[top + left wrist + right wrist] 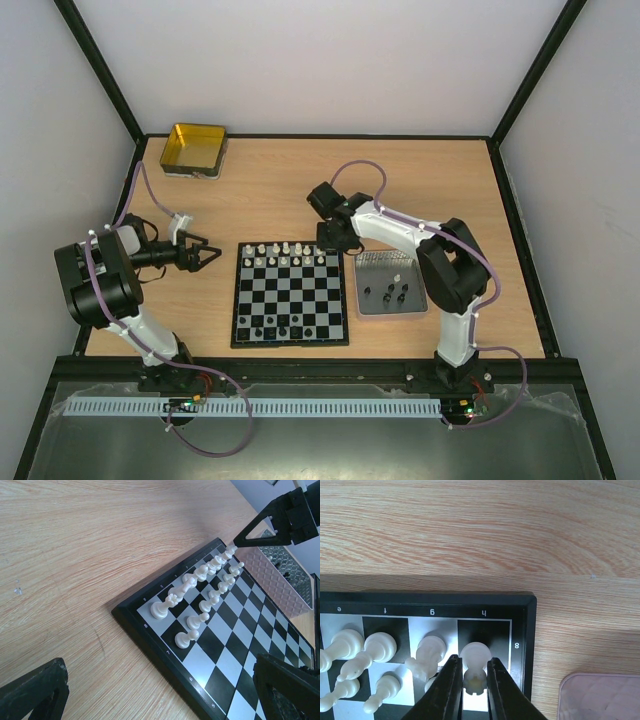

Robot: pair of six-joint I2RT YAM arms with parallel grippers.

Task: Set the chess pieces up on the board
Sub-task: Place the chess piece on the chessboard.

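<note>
The board (300, 298) lies mid-table, with white chess pieces (285, 252) in its two far rows and a few black pieces (270, 325) near its front edge. My right gripper (330, 240) is at the far right corner of the board. In the right wrist view it (472, 665) is shut on a white rook (474, 652) standing on square h8. My left gripper (207, 254) is open and empty over bare wood just left of the board. In the left wrist view it (160, 690) faces the board's corner (150, 625) and the white rows (200, 587).
A silver-grey tray (372, 300) right of the board holds several black pieces and a white one (397, 277); it also shows in the left wrist view (270, 572). A gold-yellow tin (195, 148) stands at the far left. Black frame posts edge the table.
</note>
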